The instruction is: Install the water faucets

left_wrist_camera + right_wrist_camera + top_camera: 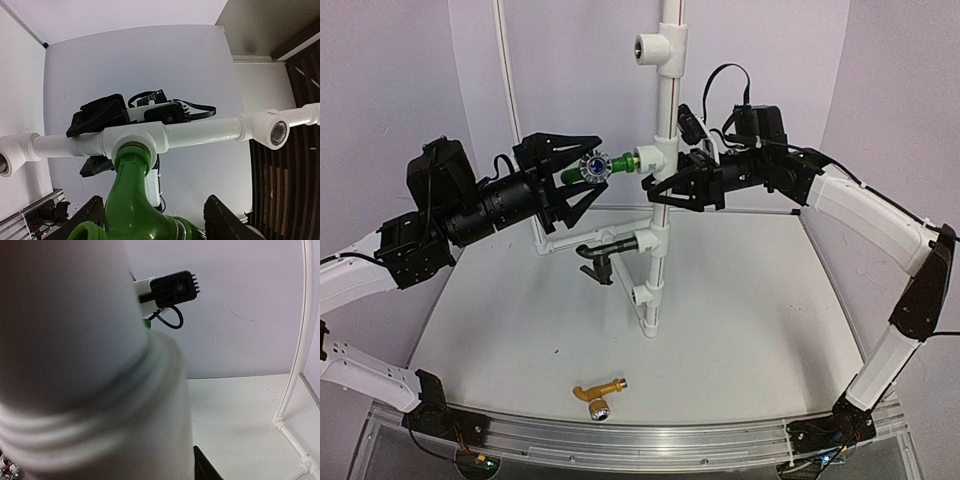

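Above the table (740,300), open left end effector (597,165) straddles green faucet (618,160) in tee (650,155); right end effector (660,188) apparently clamps pipe (666,105).

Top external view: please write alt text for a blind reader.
The left gripper, open, surrounds a green faucet in a tee on an upright white pipe; the right gripper is at that pipe. A black faucet hangs lower; a golden-orange faucet lies on the table.

White table (750,330), golden-orange faucet (597,394), pipe frame (649,318)
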Robot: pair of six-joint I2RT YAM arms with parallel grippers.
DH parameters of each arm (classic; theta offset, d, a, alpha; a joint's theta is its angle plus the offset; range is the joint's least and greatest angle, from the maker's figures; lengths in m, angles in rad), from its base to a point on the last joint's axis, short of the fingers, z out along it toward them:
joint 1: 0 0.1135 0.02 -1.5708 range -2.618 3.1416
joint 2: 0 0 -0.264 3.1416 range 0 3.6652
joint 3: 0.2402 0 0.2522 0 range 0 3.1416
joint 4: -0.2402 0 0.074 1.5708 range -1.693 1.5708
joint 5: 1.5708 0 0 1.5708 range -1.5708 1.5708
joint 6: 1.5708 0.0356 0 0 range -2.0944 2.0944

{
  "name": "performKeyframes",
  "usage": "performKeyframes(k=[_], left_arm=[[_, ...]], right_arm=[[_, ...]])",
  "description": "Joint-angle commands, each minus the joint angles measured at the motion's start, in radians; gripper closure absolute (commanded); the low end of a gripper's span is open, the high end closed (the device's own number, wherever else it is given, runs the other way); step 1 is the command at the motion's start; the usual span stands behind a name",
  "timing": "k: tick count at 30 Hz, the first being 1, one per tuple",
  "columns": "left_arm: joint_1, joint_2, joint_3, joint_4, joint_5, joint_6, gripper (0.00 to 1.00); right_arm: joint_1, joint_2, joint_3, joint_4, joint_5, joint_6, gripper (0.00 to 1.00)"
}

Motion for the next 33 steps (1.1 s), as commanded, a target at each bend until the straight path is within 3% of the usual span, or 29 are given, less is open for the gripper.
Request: performKeyframes(k=[1,7,17,23,33], left_arm=[[-0.01,0.014,0.061,-0.015,0.067,0.077,0.38],[-0.01,0.001,0.068,-0.071,0.019,0.143,0.54],[-0.01,-0.009,0.115,-0.173,-0.037,0.328,0.66],[-0.009,0.022,0.197,-0.279,-0.107,0.485,0.73],[-0.009,0.058,0.25,-0.331,-0.136,0.802,0.74]], right_arm=[[0.008,0.009,0.021,0.042,0.062,-0.028,0.67],[0.007,0.009,0.021,0.041,0.054,-0.025,0.77],[0.007,0.008,0.024,0.043,0.02,0.001,1.0],[0.007,-0.005,0.022,0.043,-0.003,0.032,1.0],[0.007,-0.014,0.012,0.043,-0.023,0.076,1.0]])
